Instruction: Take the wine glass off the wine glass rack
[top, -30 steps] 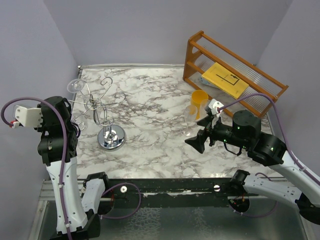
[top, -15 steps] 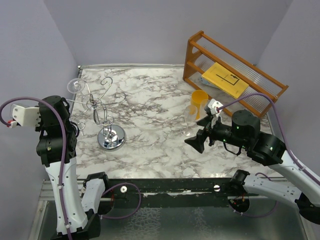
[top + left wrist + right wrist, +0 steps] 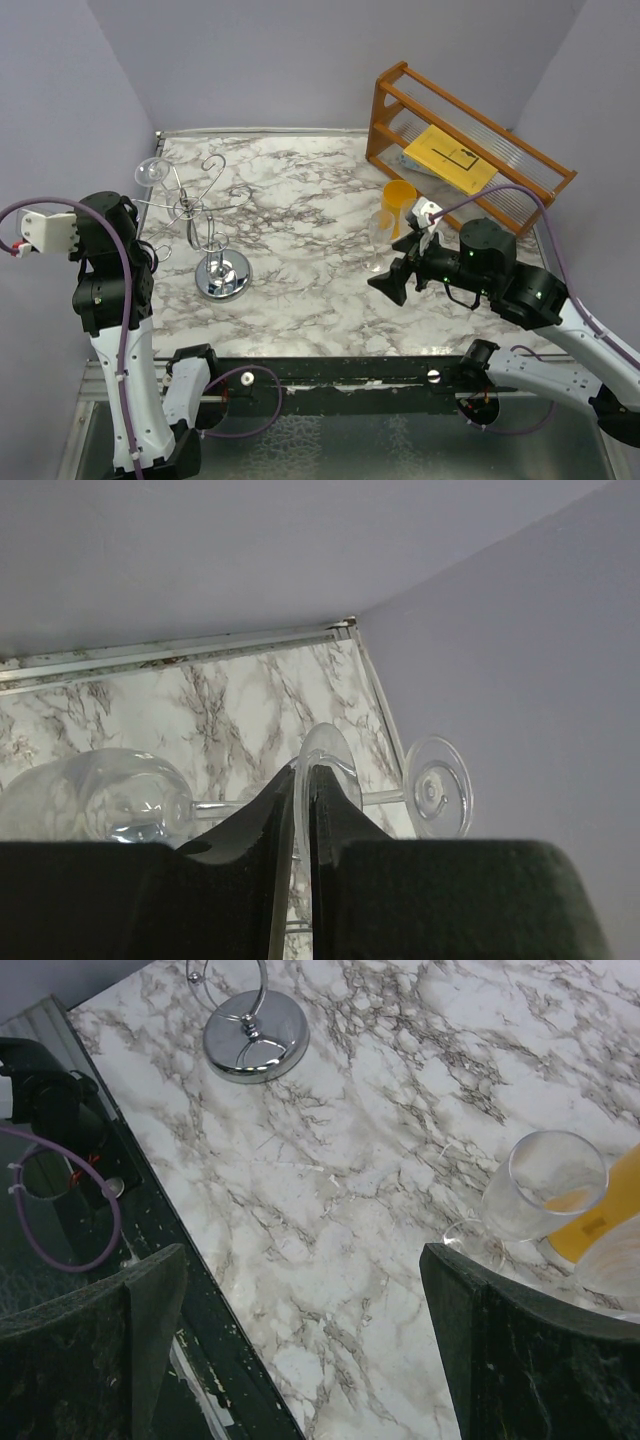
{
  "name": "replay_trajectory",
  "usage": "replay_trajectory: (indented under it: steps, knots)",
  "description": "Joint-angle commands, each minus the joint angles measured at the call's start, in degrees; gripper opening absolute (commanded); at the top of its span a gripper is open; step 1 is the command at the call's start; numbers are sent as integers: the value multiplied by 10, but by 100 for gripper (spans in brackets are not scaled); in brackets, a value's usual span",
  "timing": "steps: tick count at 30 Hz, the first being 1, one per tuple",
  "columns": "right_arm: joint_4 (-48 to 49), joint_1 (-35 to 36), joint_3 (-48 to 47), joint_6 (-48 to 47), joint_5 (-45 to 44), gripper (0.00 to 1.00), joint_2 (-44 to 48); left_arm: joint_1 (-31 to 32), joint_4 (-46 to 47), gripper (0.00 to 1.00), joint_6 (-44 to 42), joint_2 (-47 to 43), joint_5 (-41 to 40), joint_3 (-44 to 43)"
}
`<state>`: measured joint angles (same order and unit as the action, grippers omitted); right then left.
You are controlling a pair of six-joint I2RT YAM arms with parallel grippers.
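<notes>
The wine glass rack (image 3: 205, 225) is a silvery wire tree on a round chrome base (image 3: 223, 275); the base also shows in the right wrist view (image 3: 255, 1035). A clear wine glass (image 3: 150, 170) hangs on its far-left arm. In the left wrist view my left gripper (image 3: 302, 772) is shut on the thin round foot of a wine glass (image 3: 328, 752). Behind it another glass hangs upside down. My right gripper (image 3: 398, 282) is open and empty beside a standing wine glass (image 3: 380, 235), which also shows in the right wrist view (image 3: 545, 1188).
An orange cup (image 3: 400, 195) stands just behind the standing glass. An orange-brown wooden slatted shelf (image 3: 465, 150) holding a yellow sheet fills the back right. Grey walls close in on the left, back and right. The table's dark front edge (image 3: 190, 1260) runs below the right gripper.
My left arm has risen slightly. My right arm has hardly moved. The glasses and rack stay where they were.
</notes>
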<state>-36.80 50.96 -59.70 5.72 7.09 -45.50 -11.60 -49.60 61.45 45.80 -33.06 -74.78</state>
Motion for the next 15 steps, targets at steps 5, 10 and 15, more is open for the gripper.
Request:
replay_trajectory:
  steps: [5,10,15]
  knots:
    - [14,4,-10,-5,-13,100,-9,1,44,0,37,-8,-24,2]
    - [14,5,-10,-5,-16,100,-11,1,55,0,47,3,-41,-5]
    - [14,4,-11,-5,-16,100,-15,1,78,0,48,15,-39,-7]
